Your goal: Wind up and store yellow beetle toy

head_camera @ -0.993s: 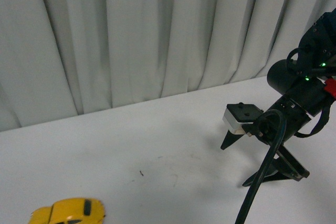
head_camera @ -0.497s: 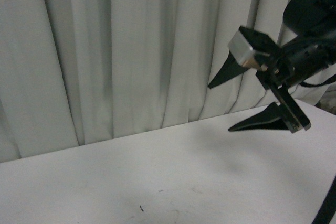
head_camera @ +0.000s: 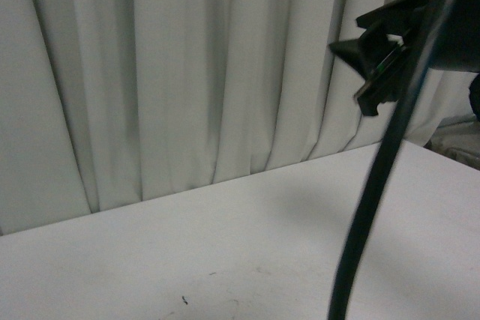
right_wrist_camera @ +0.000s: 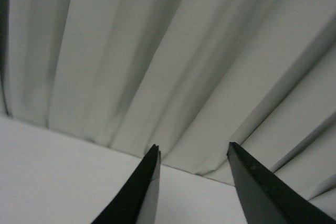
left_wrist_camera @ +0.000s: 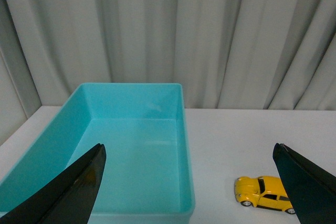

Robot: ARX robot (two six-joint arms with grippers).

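Front view: the right gripper [head_camera: 366, 69] hangs high above the white table [head_camera: 150, 260], a dark, blurred shape against the pale pleated curtain [head_camera: 187, 73]. A black cable [head_camera: 375, 185] drops from the arm and crosses the tabletop below it. A few small dark specks [head_camera: 184, 301] mark the table surface well below and to the left of the claw. From this angle the blur does not show how wide the jaws stand.

Left wrist view: the left gripper [left_wrist_camera: 188, 148] is spread wide, its two black fingers [left_wrist_camera: 73, 187] far apart and holding nothing. Ahead of it a turquoise bin [left_wrist_camera: 181, 129] sits on the table, with one finger lying in front of its near wall. The yellow beetle toy [left_wrist_camera: 265, 192] stands on its wheels on the table outside the bin, near the bin's long side wall and just beside the other fingertip, apart from it. The curtain hangs behind the table's far edge.

Right wrist view: the right claw's two dark fingers [right_wrist_camera: 139, 192] stand parted with an empty gap between them. Beyond the tips lie the curtain folds and a strip of white tabletop.
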